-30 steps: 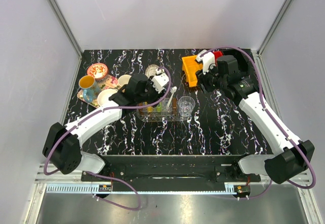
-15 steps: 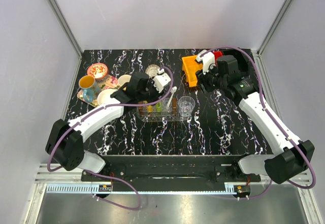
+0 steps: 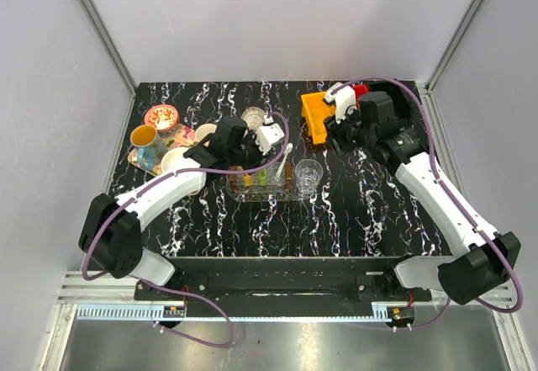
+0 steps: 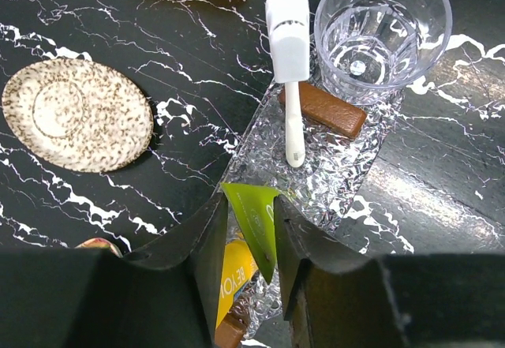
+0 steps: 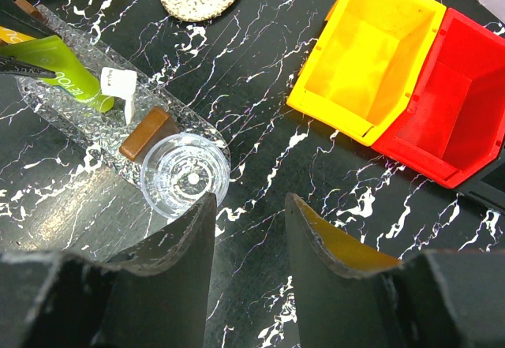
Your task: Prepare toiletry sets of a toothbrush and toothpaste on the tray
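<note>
Left pincer [image 4: 247,206] has narrowed from wide to pinch the lime green toothpaste [image 4: 256,230] in the middle of the tray [image 4: 339,162], near the toothbrush [image 4: 289,56]; probably adjusting the set.

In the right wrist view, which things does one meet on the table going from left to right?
lime green toothpaste tube → white toothbrush → brown block → clear glass → yellow bin → red bin

Left arm [image 3: 160,193] reaches forward-right, left gripper [image 4: 249,202] tilted down, jaws narrow, pinching green toothpaste [image 4: 257,226]. Right arm [image 3: 437,188] extended forward, right gripper [image 5: 248,206] part-open, empty.
</note>
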`<state>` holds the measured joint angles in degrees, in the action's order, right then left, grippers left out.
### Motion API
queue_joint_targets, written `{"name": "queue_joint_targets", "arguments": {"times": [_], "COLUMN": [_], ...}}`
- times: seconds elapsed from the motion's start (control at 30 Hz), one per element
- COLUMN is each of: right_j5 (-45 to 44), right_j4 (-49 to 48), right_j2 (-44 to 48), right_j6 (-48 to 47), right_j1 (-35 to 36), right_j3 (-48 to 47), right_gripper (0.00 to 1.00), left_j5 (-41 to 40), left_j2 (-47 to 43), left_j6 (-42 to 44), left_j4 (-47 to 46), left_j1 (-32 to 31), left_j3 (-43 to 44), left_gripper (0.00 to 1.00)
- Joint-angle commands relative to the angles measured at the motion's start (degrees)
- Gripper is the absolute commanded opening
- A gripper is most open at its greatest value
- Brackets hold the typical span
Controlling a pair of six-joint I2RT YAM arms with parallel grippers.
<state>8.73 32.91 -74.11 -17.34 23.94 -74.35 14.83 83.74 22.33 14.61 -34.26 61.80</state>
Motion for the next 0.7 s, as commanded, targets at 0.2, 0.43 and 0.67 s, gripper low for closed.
{"name": "queue_joint_targets", "arguments": {"times": [0.2,0.43,0.67], "right_j5": [1.55,1.55,1.55], "right_j4": [0.05,0.05,0.05], "right_j2": [0.01,-0.07,-0.25], "right_j6": [-0.5,-0.5,-0.5], "right_j1": [-0.21,-0.3,-0.21], "right_j3": [-1.42,-1.24,-1.15], "right_gripper": [0.46,0.46,0.46], "left_j5": [3.98,4.24,3.98], "left_j2": [0.28,0.54,0.28], "left_j6": [3.25,3.78,3.25], "left_j4": [0.59,0.77,-0.11], "left_j1": [0.95,1.04,1.21], "left_j3": [3.24,3.5,3.68], "left_gripper": [0.29,0.34,0.51]}}
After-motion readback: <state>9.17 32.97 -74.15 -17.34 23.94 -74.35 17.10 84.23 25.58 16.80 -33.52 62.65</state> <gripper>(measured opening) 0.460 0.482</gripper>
